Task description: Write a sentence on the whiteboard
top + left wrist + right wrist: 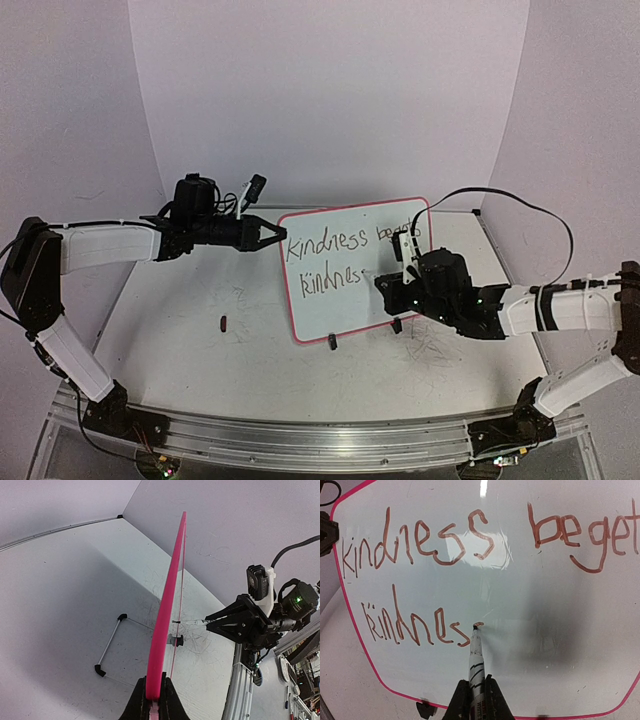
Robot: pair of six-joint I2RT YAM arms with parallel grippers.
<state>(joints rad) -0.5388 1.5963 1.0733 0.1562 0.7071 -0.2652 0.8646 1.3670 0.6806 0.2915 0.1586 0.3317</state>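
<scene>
- Overhead, top cam: whiteboard (345, 305) stands on its long edge mid-table (170, 340), long axis left-right, written face twd the arms; white walls (330, 90) curve behind.
- L wrist cam: left gripper (154, 685) clamped on board's pink frame, seen edge-on.
- R wrist cam: right gripper (475, 695) closed on marker (476, 655), tip touching board at 2nd line of sentence (445, 550); white surface runs rightward to frame.
</scene>
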